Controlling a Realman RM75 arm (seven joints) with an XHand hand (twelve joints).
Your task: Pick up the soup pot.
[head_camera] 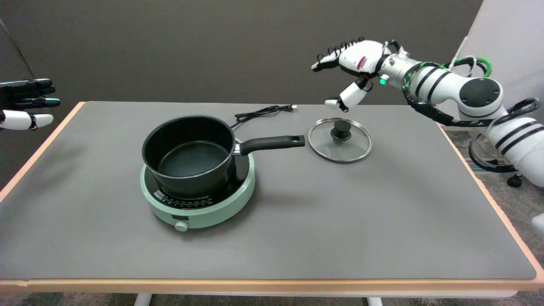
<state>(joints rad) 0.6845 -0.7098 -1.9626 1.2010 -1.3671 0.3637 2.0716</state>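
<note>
Sitting lidless, black soup pot (189, 155), long-handled.

A black soup pot (190, 155) sits on a green induction cooker (199, 204) on a grey bench (340, 221). Right of the pot's handle lies a glass lid (340, 140). Above the lid hovers the right robot hand (352, 63), fingers spread, empty.

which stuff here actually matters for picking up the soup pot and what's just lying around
Part of the job:
- soup pot, black, lid off, sitting on the cooker
- its handle, pointing toward the lid
- right hand, in the air above the lid, fingers apart, holding nothing

Just lying about:
- green cooker under the pot
- glass lid flat on the table
- power cord behind the pot
</note>
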